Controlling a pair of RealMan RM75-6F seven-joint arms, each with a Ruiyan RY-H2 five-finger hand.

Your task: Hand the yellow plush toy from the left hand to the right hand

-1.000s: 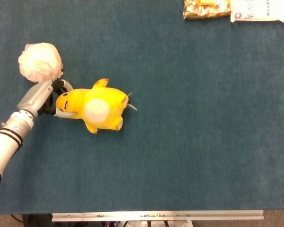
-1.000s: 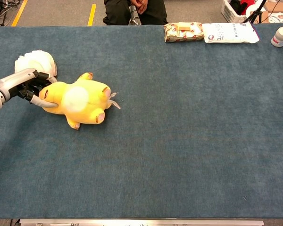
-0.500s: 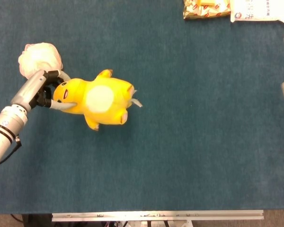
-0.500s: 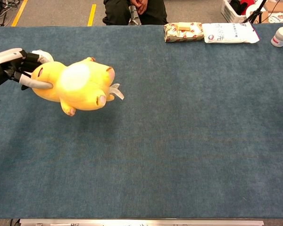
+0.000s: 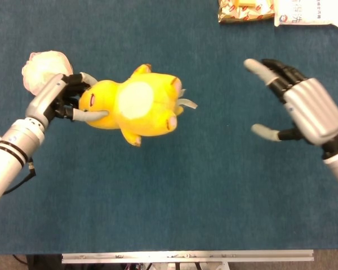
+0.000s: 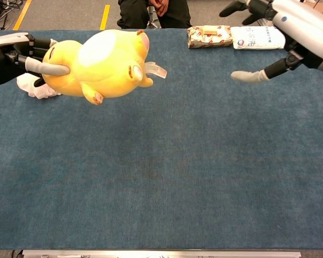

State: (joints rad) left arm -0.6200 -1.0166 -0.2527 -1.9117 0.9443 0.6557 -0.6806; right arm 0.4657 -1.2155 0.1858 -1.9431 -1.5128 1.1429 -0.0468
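The yellow plush toy (image 5: 135,104) with a pale belly hangs above the blue table, lifted clear of it. My left hand (image 5: 65,101) grips it by the head end, at the left of the head view. In the chest view the yellow plush toy (image 6: 99,64) fills the upper left, with my left hand (image 6: 19,54) at the frame's edge. My right hand (image 5: 296,107) is raised at the right, its fingers spread toward the toy and holding nothing. A wide gap separates it from the toy. In the chest view my right hand (image 6: 282,29) sits at the top right.
A white fluffy ball (image 5: 42,67) lies on the table behind my left hand. Snack packets (image 6: 210,36) and a white bag (image 6: 261,37) lie along the far edge. A person sits beyond the table (image 6: 161,177).
My left hand has lifted the plush toy off the table and carried it up and to the right. My right hand has come into view from the right, fingers spread.
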